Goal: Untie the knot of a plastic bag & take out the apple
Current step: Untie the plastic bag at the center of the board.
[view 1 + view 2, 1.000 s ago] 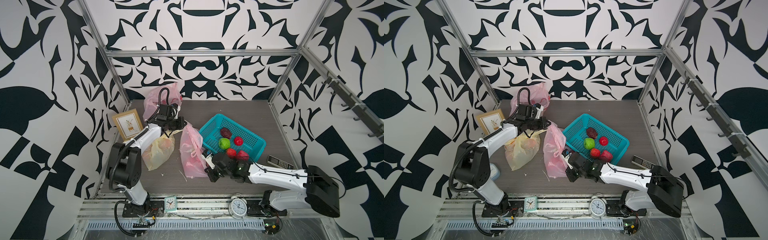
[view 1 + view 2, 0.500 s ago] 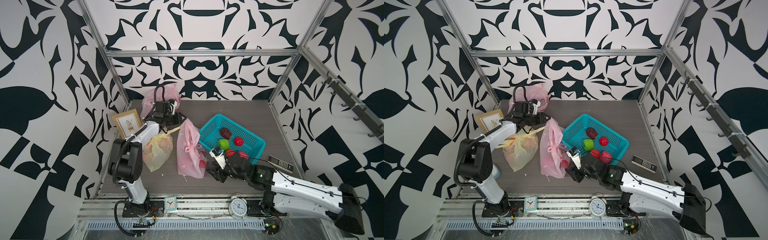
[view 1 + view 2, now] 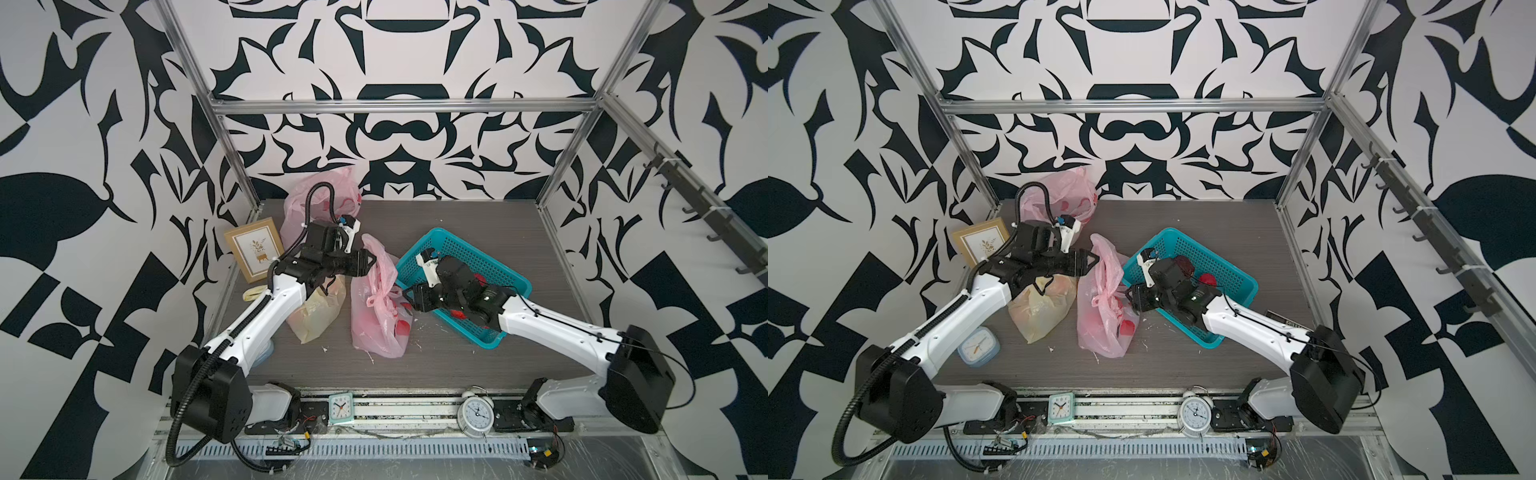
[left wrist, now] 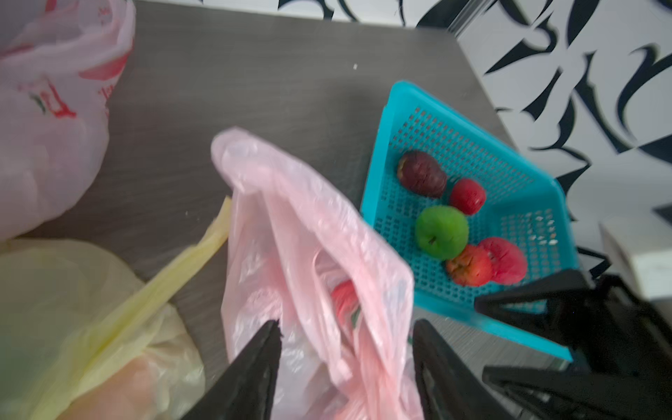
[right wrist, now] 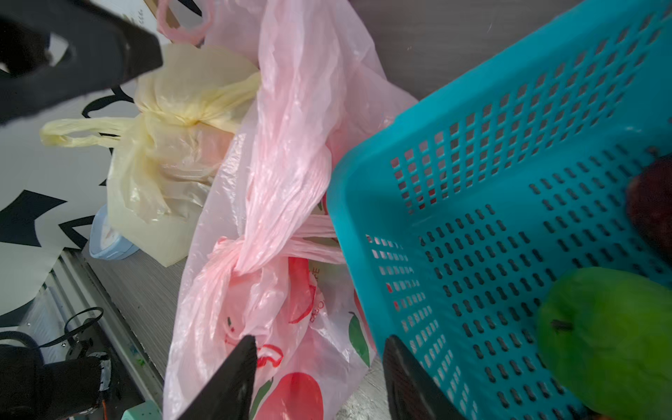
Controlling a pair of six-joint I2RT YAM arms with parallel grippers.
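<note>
While the knotted pink bag point(image 3: 376, 328) lies just left of the basket point(image 3: 465, 249), left gripper point(image 4: 347, 327) and right gripper point(image 5: 320, 340) flank it, both spread wide.

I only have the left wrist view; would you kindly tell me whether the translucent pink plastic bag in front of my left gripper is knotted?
Observer: Yes. The right wrist view shows the pink plastic bag tied; its knot lies just ahead of the open right gripper.
Operator: Thank you. Is the translucent yellow plastic bag tied too?
Observer: Yes, a yellow knot joins its handles.
Operator: Is anything hidden near that bag?
Observer: A small pale-blue clock lies close beside it.
</note>
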